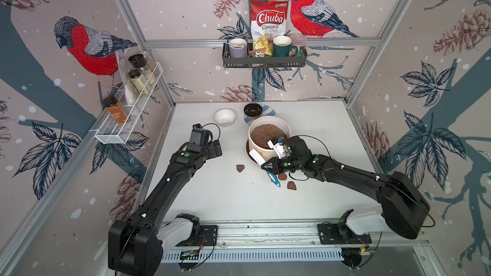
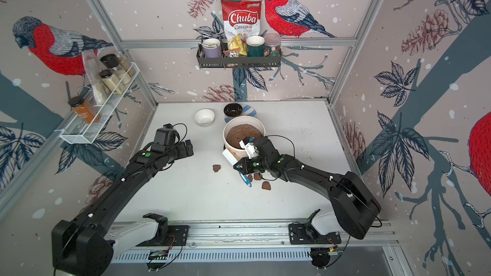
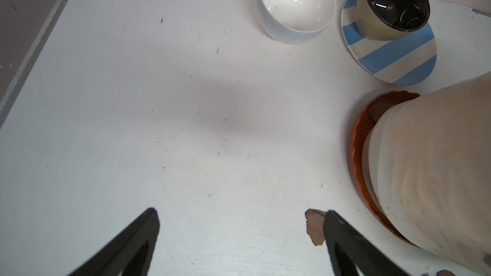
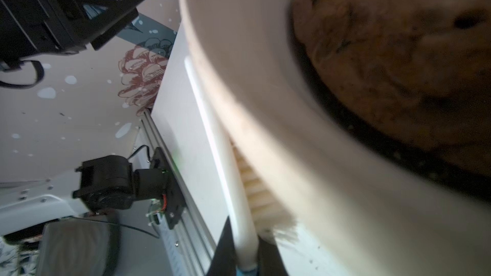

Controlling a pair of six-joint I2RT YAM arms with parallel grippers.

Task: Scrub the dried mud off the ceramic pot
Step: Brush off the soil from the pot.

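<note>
Ceramic pot [image 1: 269, 118], right jaws gripping brush [image 4: 228, 160] against it, left jaws wide

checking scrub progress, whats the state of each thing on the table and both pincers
ceramic pot, upright on its saucer, filled with soil
brush, gripped, bristles against the pot wall
dried mud, loose flakes on the table
left pincer, open, empty
right pincer, shut on brush
white bowl, upright, empty
black bowl, upright on striped plate, empty
</note>
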